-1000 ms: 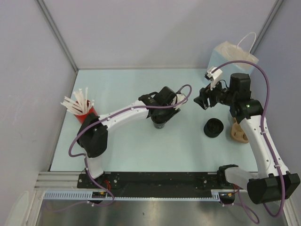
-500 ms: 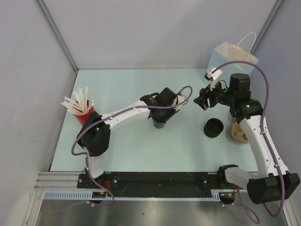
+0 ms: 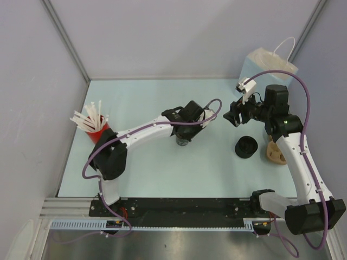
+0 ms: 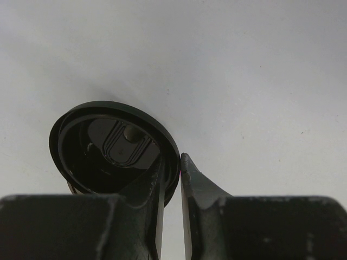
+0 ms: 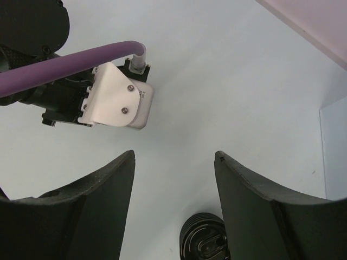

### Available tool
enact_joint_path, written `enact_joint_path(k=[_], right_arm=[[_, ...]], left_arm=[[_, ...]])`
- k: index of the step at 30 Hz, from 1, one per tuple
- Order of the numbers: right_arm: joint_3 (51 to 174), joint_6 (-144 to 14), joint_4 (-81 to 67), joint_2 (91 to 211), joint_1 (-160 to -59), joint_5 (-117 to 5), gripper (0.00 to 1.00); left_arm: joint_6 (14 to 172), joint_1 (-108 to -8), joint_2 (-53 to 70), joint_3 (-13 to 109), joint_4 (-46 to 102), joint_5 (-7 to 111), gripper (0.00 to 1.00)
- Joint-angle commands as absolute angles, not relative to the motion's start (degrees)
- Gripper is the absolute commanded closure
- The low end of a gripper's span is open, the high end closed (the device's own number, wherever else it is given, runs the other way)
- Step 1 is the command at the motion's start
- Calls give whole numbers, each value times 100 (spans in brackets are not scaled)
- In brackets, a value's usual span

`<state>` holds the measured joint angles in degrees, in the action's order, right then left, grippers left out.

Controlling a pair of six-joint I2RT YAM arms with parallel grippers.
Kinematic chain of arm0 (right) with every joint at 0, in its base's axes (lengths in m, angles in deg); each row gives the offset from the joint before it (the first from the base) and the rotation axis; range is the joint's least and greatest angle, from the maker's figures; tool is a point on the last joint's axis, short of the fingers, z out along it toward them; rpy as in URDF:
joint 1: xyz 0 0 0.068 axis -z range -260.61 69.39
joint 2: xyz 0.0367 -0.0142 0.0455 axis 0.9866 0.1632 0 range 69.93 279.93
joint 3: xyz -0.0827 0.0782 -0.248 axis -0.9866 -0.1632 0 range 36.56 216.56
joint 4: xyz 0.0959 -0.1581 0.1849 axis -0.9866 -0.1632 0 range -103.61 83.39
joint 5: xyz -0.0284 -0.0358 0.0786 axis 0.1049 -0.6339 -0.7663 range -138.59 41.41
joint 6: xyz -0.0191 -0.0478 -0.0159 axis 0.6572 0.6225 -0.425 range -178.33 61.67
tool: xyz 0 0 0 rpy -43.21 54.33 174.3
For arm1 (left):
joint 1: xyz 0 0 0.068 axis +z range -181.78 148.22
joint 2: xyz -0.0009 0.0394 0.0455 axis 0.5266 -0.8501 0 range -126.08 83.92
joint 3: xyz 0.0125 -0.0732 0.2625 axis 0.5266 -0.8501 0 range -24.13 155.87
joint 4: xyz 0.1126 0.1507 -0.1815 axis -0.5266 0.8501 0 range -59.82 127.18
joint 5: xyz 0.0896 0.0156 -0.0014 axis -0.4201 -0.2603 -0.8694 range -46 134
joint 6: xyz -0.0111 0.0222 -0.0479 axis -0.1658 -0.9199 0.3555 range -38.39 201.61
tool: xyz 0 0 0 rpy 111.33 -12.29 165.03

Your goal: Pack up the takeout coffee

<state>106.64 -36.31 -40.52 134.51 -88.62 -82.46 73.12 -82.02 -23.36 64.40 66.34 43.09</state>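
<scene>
The takeout coffee, a short greyish cup with a round black sip lid, stands mid-table under my left gripper. In the left wrist view its lid fills the lower left. My left gripper is shut on the lid's right rim, one finger lying over the lid and the other outside it. A stack of black lids stands to the right. My right gripper hovers open behind it with nothing between its fingers. That stack shows low in the right wrist view.
A pale-blue paper bag with handles stands at the back right corner. A brown pulp carrier lies by the right arm. A red cup of white straws is at the left. The left arm's white camera housing sits ahead of my right gripper.
My left gripper's jaws have closed in on the lid rim of the cup below it. The right arm and the stack of lids have not moved.
</scene>
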Motion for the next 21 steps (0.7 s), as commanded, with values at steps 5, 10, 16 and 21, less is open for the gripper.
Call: enact_joint_path(k=[5, 10, 16, 21], right_arm=[[10661, -3689, -3851, 13347, -8843, -8515, 34], [10661, -3601, -3842, 13347, -8852, -8655, 34], [10661, -3153, -3746, 13277, -9115, -8612, 25], [10661, -2784, -3491, 13295, -9449, -8602, 19]], left_arm=[[7256, -8223, -1742, 6666, 6621, 4154, 81], [7168, -8205, -1426, 6684, 6647, 4153, 80], [7036, -7610, -951, 7079, 7042, 6148, 80], [6949, -6598, -731, 7587, 7517, 8712, 79]])
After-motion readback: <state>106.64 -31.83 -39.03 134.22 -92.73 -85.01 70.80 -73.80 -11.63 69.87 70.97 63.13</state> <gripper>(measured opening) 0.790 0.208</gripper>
